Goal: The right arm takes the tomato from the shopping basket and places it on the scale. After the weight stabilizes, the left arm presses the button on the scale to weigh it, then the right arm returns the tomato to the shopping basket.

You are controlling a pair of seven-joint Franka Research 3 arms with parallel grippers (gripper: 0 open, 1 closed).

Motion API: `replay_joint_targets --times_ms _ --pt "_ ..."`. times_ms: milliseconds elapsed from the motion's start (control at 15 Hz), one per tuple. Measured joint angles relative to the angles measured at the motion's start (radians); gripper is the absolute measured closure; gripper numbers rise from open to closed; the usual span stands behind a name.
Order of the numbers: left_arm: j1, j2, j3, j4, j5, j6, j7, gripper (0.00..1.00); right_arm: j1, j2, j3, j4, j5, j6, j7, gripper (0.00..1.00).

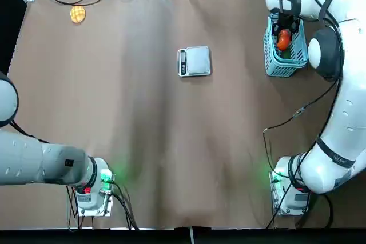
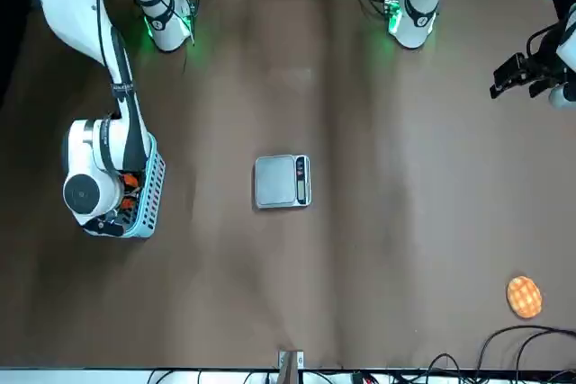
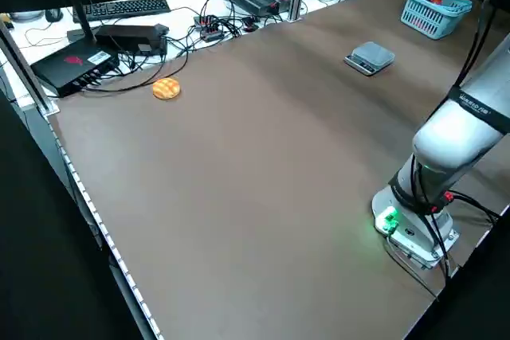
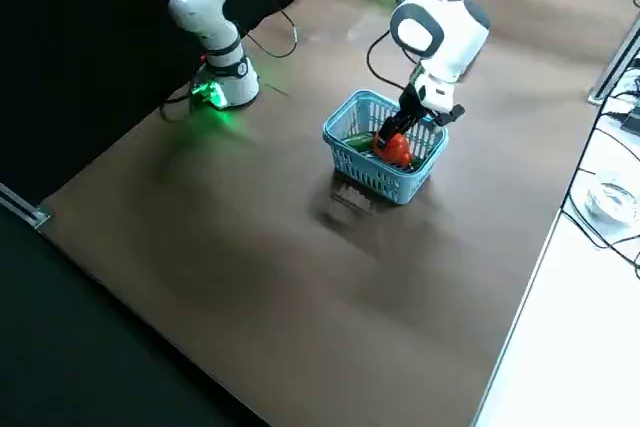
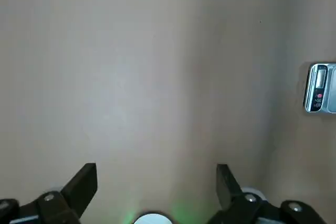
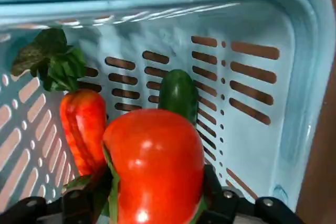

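Note:
The light-blue shopping basket (image 1: 269, 55) stands at the table's far right, with my right gripper (image 1: 284, 30) reaching down into it. In the right wrist view the fingers (image 6: 80, 199) press on both sides of the orange-red tomato (image 6: 155, 166), so the right gripper (image 6: 149, 198) is shut on it. From the right side the tomato (image 4: 393, 147) sits at about rim height in the basket (image 4: 370, 182). The silver scale (image 1: 194, 61) lies at mid-table with nothing on its plate; its dark display strip (image 5: 318, 87) shows in the left wrist view. My left gripper (image 5: 155, 179) hovers open at the table's left edge (image 2: 522, 74).
A carrot with green leaves (image 6: 81, 124) and a dark green vegetable (image 6: 178, 93) lie in the basket behind the tomato. An orange waffle-like disc (image 1: 78, 14) rests at the far left corner. Cables, a keyboard and boxes (image 3: 119, 37) line the far edge.

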Motion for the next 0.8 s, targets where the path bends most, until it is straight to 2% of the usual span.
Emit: replay_joint_targets --times_ms 200,267,800 --pt "0.0 0.0 0.0 0.0 0.0 0.0 0.001 0.0 0.0 0.0 0.0 0.0 0.0 0.0 -0.001 0.23" --pt "0.0 0.0 0.0 0.0 0.0 0.0 0.001 0.0 0.0 0.0 0.0 0.0 0.0 0.0 -0.003 0.19" --pt "0.0 0.0 -0.002 0.0 0.0 -0.001 0.001 0.0 -0.005 -0.001 0.0 0.012 0.0 0.007 -0.039 0.14"
